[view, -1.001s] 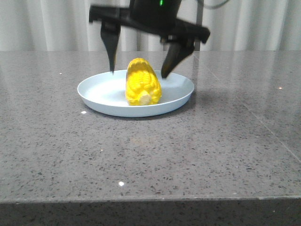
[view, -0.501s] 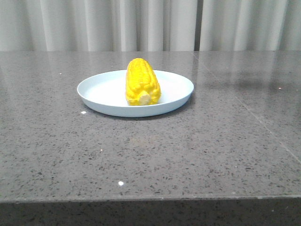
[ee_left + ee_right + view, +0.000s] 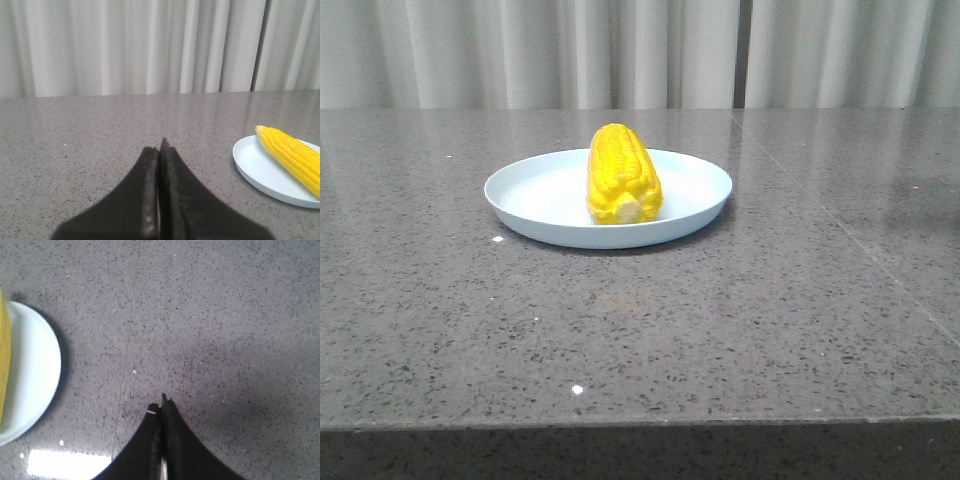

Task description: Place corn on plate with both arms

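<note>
Both pincers are pressed fully together and grip nothing: the left pincer shows its two black fingers meeting along one seam, and the right pincer shows the same; neither appears in the front view, so both arms sit outside that frame. Largest of all is the grey speckled tabletop, with pale curtains behind it; on it rests the plate, round, shallow and pale blue; on the plate lies the corn, on its side near the middle, its pale stub end toward the front camera; the placing looks complete. Handling, as a judgement: the corn appears to be light, stiff, glossy plastic, so probably slippery and inclined to roll; the ridged kernels at mid-length, gripped across the cob, would offer the surest hold; the plate looks light enough to slide if nudged. Poses: the left wrist camera looks nearly level across the tabletop, plate and corn off to one side of its fingers; the right wrist camera looks steeply down at bare stone, the plate at its frame's edge, apart from the fingers.
</note>
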Available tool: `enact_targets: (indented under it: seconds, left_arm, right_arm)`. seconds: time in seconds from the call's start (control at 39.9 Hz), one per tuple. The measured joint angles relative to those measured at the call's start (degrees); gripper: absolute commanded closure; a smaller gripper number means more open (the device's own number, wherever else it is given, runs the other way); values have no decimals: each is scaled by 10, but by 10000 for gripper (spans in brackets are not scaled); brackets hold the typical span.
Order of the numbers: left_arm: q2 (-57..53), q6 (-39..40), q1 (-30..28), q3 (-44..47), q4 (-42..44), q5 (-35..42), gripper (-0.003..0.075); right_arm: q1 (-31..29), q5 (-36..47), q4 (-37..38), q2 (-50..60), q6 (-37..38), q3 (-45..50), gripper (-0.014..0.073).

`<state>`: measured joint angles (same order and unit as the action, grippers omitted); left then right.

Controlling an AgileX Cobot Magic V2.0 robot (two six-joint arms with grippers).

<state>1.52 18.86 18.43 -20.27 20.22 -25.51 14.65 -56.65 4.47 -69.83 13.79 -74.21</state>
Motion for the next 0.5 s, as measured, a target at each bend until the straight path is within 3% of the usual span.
enact_targets:
  seconds: [0.28,0.5]
  left_arm:
    - [0,0,0,0,0,0,741]
    - [0,0,0,0,0,0,741]
  right_arm:
    - [0,211,20,251,-19,329,661]
    - [0,301,24,502,-20,505,661]
